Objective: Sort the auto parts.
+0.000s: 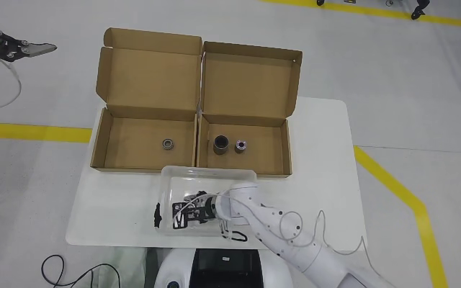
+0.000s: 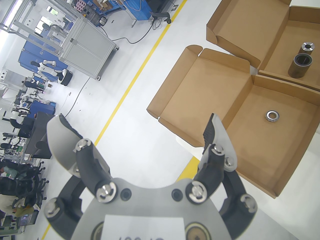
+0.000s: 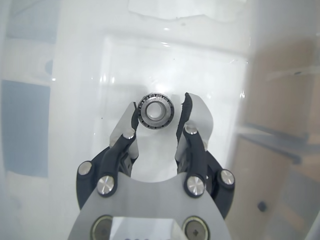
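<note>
I take the clear plastic bin [image 1: 209,171] as my reference; it sits at the near edge of the white table [image 1: 324,144]. My right gripper [image 3: 160,104] is down inside the bin. Its jaws are spread, not clamped, and they straddle a tapered roller bearing [image 3: 155,112] that lies flat on the bin floor with its bore facing up. One pad [image 3: 135,118] looks to be right against the bearing's rim, while the other pad [image 3: 183,111] stands off with a sliver of floor between. The bin's side walls stand apart from both fingers, and there is floor ahead of the fingertips up to the far wall.

Beyond the bin's far rim two open cardboard boxes sit edge to edge, lids folded back away from the bin. The first cardboard box [image 1: 115,155], past the bin's left corner, holds one bearing ring [image 1: 169,143] near its middle, with room on every side. The second cardboard box [image 1: 270,158], past the bin's right corner, holds a dark steel sleeve [image 1: 220,145] standing upright. A small silver bushing [image 1: 240,145] stands just beside it, and both are toward the wall shared with the first box.

A small black object [image 1: 157,214] lies on the table just outside the bin's left wall.

My left gripper [image 2: 136,121] hangs well away from the bin, out over the floor past the table's left edge, jaws wide apart.
</note>
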You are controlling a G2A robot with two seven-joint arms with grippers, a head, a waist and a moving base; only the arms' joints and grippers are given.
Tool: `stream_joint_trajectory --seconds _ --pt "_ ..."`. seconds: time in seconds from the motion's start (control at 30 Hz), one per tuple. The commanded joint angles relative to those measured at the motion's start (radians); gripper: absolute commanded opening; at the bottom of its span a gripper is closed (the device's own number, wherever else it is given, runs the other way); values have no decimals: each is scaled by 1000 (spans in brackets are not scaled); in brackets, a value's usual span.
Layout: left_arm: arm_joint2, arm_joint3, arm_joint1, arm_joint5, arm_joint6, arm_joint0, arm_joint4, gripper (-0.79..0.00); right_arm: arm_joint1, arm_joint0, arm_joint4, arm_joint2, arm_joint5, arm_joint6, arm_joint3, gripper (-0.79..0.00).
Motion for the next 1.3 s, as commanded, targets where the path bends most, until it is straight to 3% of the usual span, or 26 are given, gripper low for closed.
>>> stream_joint_trajectory --seconds 0.0,0.2,0.83,1.27 --pt "0 0 0 0 0 0 0 0 -1 3 0 -3 3 -3 4 -628" --pt "0 0 0 0 0 0 0 0 -2 8 10 -1 17 -52 0 -785" --pt "0 0 0 0 0 0 0 0 58 -66 5 135 10 -240 -165 -785" --pt "0 0 0 0 0 0 0 0 82 -73 90 251 33 -561 -269 -785"
